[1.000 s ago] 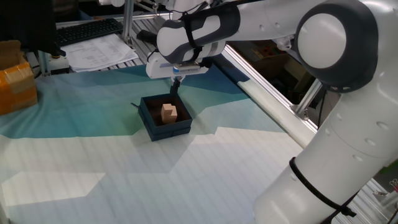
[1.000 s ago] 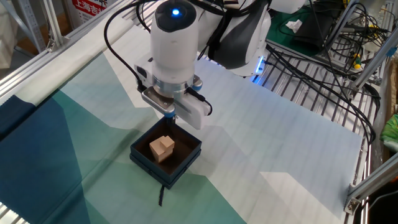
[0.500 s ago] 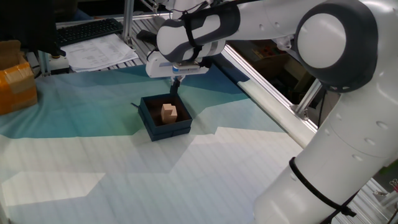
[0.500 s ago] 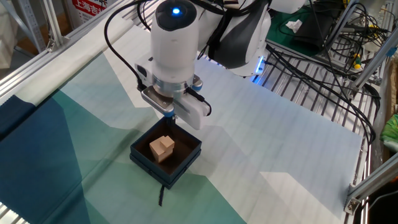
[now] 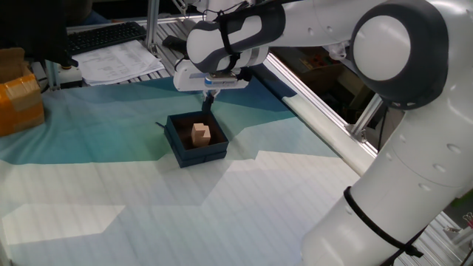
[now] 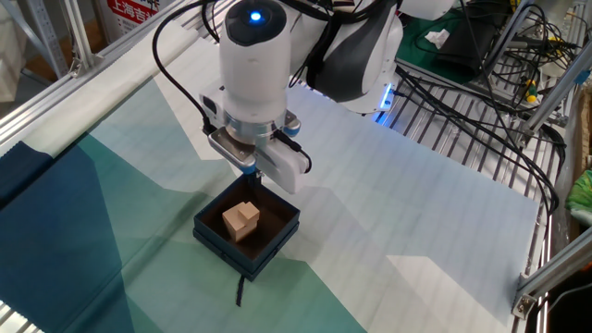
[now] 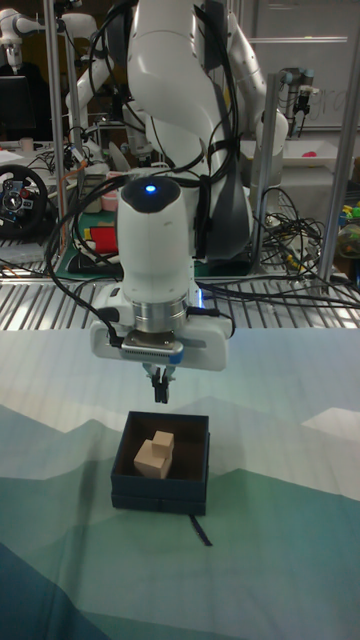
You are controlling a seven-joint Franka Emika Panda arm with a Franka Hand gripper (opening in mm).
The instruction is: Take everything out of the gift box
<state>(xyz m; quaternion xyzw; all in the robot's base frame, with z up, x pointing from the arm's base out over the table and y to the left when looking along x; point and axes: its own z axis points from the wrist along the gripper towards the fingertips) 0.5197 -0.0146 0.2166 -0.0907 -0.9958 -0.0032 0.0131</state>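
Observation:
The dark navy gift box (image 5: 198, 156) (image 6: 242, 255) (image 7: 159, 491) sits on the teal-and-white cloth. Inside it lie two tan wooden blocks touching each other: a larger cube (image 7: 150, 460) (image 6: 241, 222) (image 5: 199, 134) and a smaller one (image 7: 163, 439) on top of it. My gripper (image 7: 160, 396) (image 5: 208, 103) (image 6: 252, 178) hangs a little above the box's far wall, pointing straight down. Its fingers are pressed together with nothing between them. It touches neither the box nor the blocks.
An orange-brown carton (image 5: 18, 100) stands at the cloth's left edge, with papers (image 5: 118, 63) and a keyboard (image 5: 103, 35) behind it. An aluminium rail (image 5: 319, 122) borders the right side. A black ribbon tab (image 7: 200, 528) pokes out from the box's front. Cables (image 6: 481, 92) lie beyond the table.
The wrist has shifted very slightly sideways above the box. The fingers stay together, and the box and blocks have not moved.

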